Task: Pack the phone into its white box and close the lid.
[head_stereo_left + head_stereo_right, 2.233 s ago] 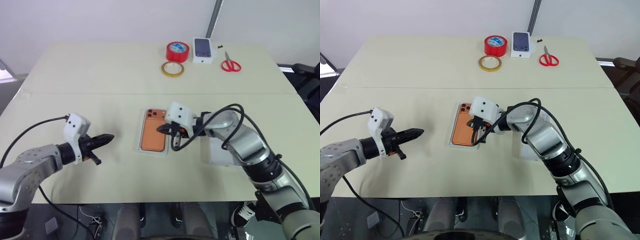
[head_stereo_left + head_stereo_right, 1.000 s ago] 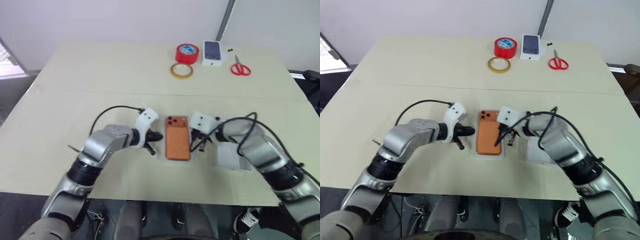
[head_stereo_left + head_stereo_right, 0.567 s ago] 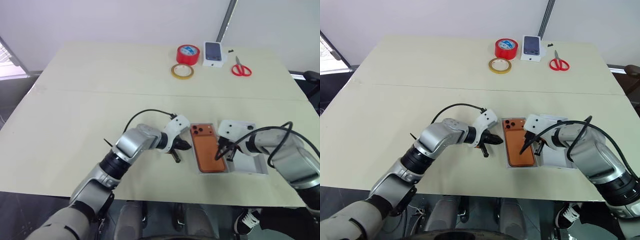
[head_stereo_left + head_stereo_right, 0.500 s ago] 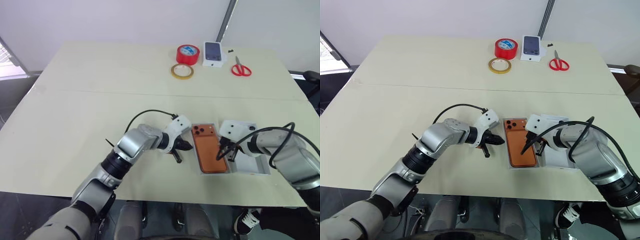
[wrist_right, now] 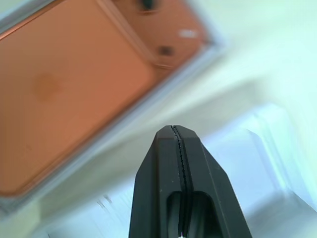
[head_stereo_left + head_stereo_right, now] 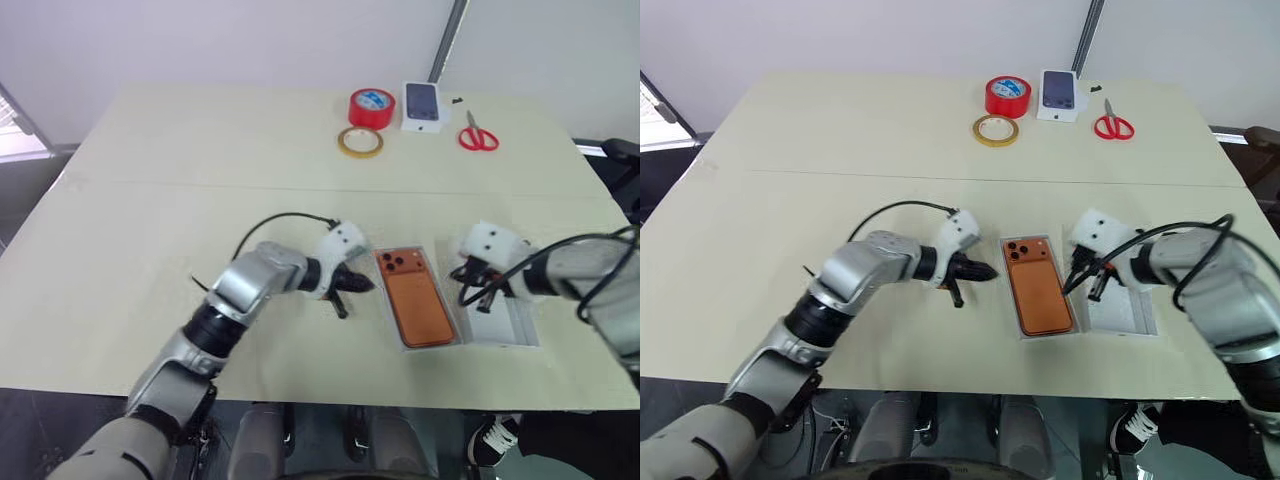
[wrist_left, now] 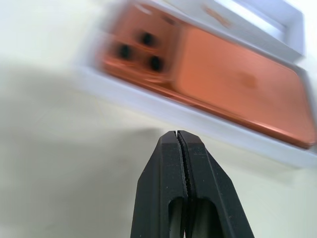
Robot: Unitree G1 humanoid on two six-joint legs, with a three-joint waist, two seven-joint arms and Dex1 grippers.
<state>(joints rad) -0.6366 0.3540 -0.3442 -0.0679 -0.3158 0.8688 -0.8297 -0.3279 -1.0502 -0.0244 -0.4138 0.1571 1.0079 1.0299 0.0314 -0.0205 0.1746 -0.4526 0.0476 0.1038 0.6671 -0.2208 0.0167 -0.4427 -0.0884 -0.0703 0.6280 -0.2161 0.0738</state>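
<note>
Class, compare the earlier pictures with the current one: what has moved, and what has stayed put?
The right pincer has drawn off the phone, rightward over the lid. The left pincer came in beside the box. Both stay shut and empty; the phone stays in the box, lid off.

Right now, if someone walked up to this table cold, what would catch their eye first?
Most likely the phone, bright orange-copper, lying back up in the white box near the table's front edge. Two shut grippers flank it: the left gripper beside its camera end, the right gripper over the lid, which lies open side up next to the box. Far back sits a red tape roll.
</note>
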